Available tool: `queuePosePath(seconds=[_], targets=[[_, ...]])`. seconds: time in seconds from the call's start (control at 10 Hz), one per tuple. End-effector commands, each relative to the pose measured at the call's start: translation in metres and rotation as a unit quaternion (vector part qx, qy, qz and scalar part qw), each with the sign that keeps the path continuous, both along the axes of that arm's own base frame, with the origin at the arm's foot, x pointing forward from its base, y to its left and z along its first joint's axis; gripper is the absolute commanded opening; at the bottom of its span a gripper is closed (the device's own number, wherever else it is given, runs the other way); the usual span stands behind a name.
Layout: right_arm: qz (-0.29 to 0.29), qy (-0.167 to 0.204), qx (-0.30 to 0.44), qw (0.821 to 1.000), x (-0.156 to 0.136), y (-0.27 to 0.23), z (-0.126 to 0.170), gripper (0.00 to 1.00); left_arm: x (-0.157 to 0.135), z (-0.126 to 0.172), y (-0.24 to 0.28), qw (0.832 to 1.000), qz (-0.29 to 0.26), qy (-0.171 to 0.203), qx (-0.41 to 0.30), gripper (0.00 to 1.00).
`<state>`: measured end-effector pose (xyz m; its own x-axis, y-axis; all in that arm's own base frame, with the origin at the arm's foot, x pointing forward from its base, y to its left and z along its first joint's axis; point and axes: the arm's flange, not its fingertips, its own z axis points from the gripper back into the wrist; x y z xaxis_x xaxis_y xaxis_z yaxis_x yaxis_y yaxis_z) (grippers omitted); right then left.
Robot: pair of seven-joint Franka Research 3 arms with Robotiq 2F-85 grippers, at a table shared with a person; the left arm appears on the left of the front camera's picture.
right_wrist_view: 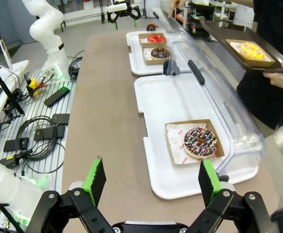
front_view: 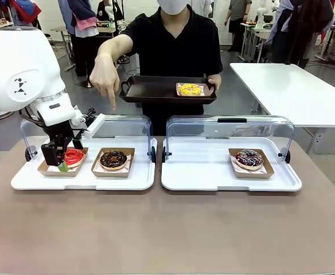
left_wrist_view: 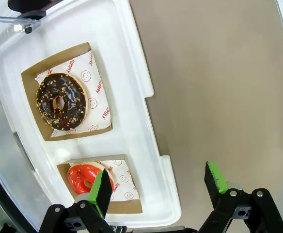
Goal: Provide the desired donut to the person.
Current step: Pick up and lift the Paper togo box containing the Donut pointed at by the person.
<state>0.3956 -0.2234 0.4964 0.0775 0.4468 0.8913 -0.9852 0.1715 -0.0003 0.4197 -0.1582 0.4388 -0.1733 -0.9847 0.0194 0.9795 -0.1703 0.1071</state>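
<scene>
The person (front_view: 176,40) in a black T-shirt holds a dark tray (front_view: 150,90) carrying a yellow donut (front_view: 189,89). The person's other hand (front_view: 104,77) points down, with the finger above a chocolate donut (front_view: 113,159) (left_wrist_view: 61,101) in a cardboard boat. Beside it lies a red donut (front_view: 74,156) (left_wrist_view: 86,178). My left gripper (front_view: 64,161) (left_wrist_view: 159,187) hangs open just over the red donut, one finger (left_wrist_view: 102,191) above it and the other off the tray's edge, holding nothing. My right gripper (right_wrist_view: 151,179) is open and empty, short of a sprinkled donut (right_wrist_view: 199,142) (front_view: 249,158).
Two white trays (front_view: 87,179) (front_view: 213,177) sit side by side, each with a raised clear lid (front_view: 230,127) behind it. Bare brown table stretches in front of them. A white table (front_view: 293,86) stands at the back right. Cables and boxes lie on a rack (right_wrist_view: 39,116) beside the table.
</scene>
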Motion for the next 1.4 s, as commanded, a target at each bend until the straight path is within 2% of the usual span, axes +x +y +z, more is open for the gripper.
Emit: queuePosePath(seconds=[0.0, 0.6, 1.3], targets=[[0.003, 0.001, 0.005, 1.000, 0.001, -0.001, 0.000, 1.00, 0.015, -0.008, -0.005, 1.000, -0.015, 0.012, -0.002, 1.00], [0.003, 0.001, 0.005, 1.000, 0.001, -0.001, 0.000, 1.00, 0.053, -0.064, -0.024, 0.998, -0.021, 0.059, -0.013, 1.00], [0.003, 0.001, 0.005, 1.000, 0.001, -0.001, 0.000, 1.00, 0.077, -0.094, -0.030, 0.996, -0.004, 0.090, -0.008, 1.00]])
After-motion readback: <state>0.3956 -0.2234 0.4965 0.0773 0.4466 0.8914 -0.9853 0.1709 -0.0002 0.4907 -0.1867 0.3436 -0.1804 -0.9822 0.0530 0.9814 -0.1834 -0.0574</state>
